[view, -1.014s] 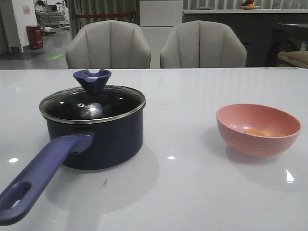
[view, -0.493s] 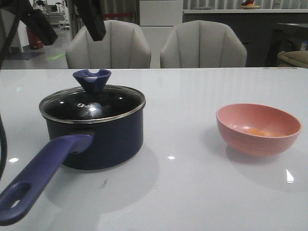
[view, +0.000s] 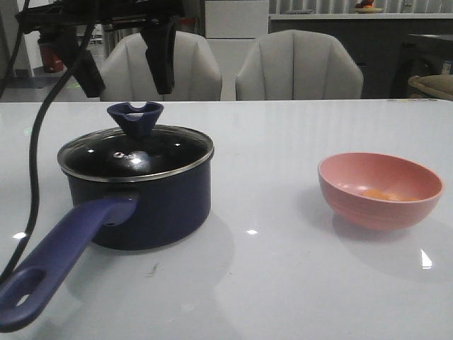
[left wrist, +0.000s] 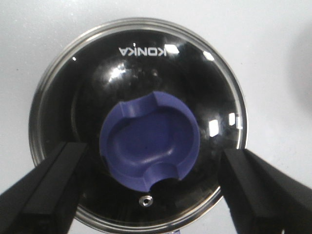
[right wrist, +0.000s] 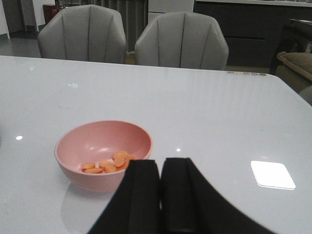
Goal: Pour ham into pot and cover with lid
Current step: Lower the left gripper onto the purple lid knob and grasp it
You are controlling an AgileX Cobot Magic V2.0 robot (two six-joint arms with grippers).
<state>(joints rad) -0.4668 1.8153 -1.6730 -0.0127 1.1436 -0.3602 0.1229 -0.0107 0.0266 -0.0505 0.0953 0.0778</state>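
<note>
The dark navy pot point(view: 159, 209) stands at the left of the table, its long purple-blue handle point(view: 60, 258) pointing toward the near edge. The glass lid point(view: 134, 154) sits on it, knob point(view: 135, 117) up. My left gripper point(view: 126, 74) hangs open just above the knob, one finger to either side; the left wrist view looks straight down on the lid point(left wrist: 146, 68), with the knob point(left wrist: 148, 144) centred in the open left gripper point(left wrist: 153, 151). The ham point(view: 382, 193) lies in the pink bowl point(view: 379, 212) at the right. The right gripper point(right wrist: 161, 163) is shut and empty, just short of the bowl point(right wrist: 73, 151) and its ham point(right wrist: 109, 165).
Two grey chairs point(view: 159, 67) point(view: 297, 67) stand behind the table's far edge. A black cable point(view: 35, 163) hangs from the left arm down past the pot's left side. The glossy white table point(view: 283, 283) lies between pot and bowl.
The left arm has come down into the front view from the top left and now hovers open over the lid's knob. Pot, lid and bowl have not moved.
</note>
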